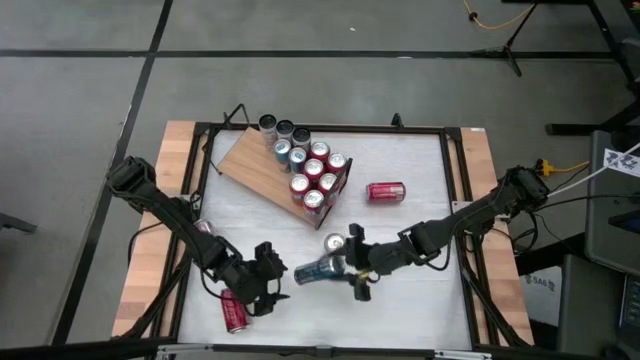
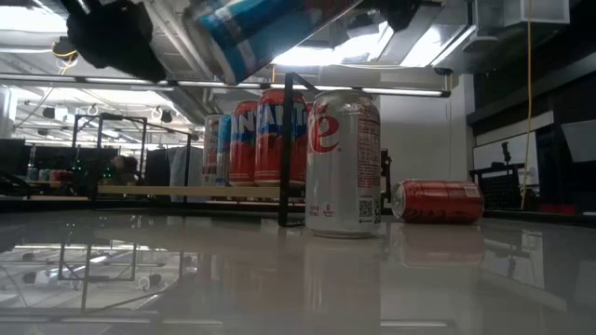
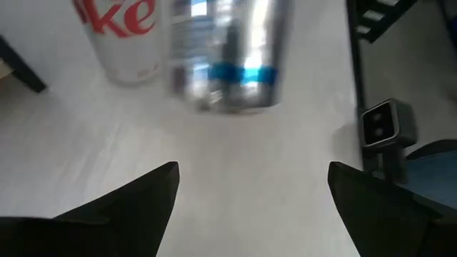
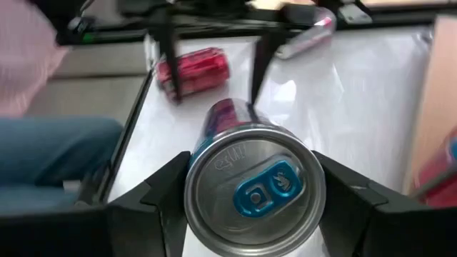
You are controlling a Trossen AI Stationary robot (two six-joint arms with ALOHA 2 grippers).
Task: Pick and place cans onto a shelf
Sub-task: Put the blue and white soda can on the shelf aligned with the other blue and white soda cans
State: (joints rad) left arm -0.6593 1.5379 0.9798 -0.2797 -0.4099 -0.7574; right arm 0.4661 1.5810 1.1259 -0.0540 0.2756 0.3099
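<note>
Since a can is in the right arm's grip, listing from it outward:
held can: slim blue-and-silver can (image 1: 322,267) lying sideways between the fingers of the right gripper (image 4: 250,189), lifted off the table, top end facing the wrist camera.
right gripper: closed partway on that can, one finger on each side of it.
nearest can: silver can (image 1: 334,243) upright on the table just beside the right gripper, on its shelf side.
left gripper: left gripper (image 1: 262,277) wide open, holding nothing, just across from the held can's far end.
loose cans: red can (image 1: 233,310) on its side right by the left gripper; red can on its side (image 1: 385,192) farther off, between right gripper and shelf end; another can (image 1: 203,228) lies under the left arm.
shelf: wooden shelf (image 1: 255,165) well beyond the right gripper, about eleven cans (image 1: 312,172) standing clustered at its black-framed end.
progress: looks more than half done; judged left to place are the held can plus four off the shelf.
room: a person's sleeve and leg show beyond the table edge in the right wrist view.
</note>
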